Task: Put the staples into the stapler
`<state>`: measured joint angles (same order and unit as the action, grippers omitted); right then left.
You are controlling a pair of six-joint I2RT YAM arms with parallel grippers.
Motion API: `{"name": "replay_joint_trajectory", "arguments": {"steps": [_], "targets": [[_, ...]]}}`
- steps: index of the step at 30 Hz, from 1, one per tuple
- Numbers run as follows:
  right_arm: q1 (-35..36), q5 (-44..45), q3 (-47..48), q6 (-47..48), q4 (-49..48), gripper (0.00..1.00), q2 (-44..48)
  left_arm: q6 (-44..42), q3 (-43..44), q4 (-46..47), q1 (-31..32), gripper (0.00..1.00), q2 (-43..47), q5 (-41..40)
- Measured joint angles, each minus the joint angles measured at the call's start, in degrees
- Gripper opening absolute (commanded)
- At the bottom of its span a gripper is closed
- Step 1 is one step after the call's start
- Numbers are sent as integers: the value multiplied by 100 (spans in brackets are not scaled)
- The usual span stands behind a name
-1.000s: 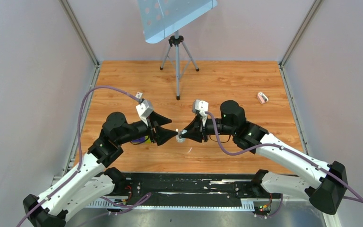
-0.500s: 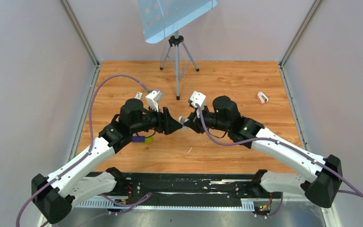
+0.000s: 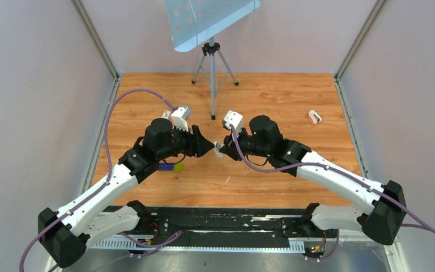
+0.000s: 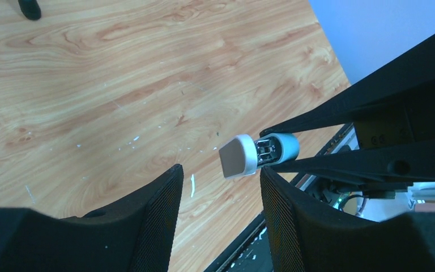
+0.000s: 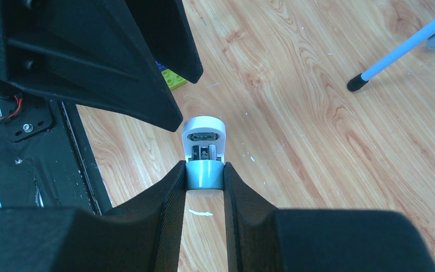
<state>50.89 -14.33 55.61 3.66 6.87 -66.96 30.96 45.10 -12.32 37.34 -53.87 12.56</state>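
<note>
The right gripper (image 5: 205,173) clamps a small white-and-blue piece (image 5: 204,133), its white end just in front of the parted fingers of the left gripper (image 4: 221,178). That piece is the stapler. An off-centre pinch from the left could twist the piece loose.

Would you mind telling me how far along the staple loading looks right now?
Nothing is visibly loaded yet. In hand: the right gripper is shut on a small white-and-grey stapler with metal inside, and the open left gripper faces its tip. Left to do: the loading itself.
</note>
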Motion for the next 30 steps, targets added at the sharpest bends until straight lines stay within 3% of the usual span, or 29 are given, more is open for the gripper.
{"name": "replay_joint_trajectory", "arguments": {"steps": [5,17,26,30], "targets": [[13,2,13,-26,4,0,-98,101,0,245,0,54,-192,50],[37,223,13,-85,4,0,-205,190,0,496,2,39,-726,111],[37,369,4,-118,-105,0,-415,446,-109,599,-9,39,-960,127],[37,365,-48,-140,-216,0,-468,634,-315,804,-9,30,-1003,201]]}}
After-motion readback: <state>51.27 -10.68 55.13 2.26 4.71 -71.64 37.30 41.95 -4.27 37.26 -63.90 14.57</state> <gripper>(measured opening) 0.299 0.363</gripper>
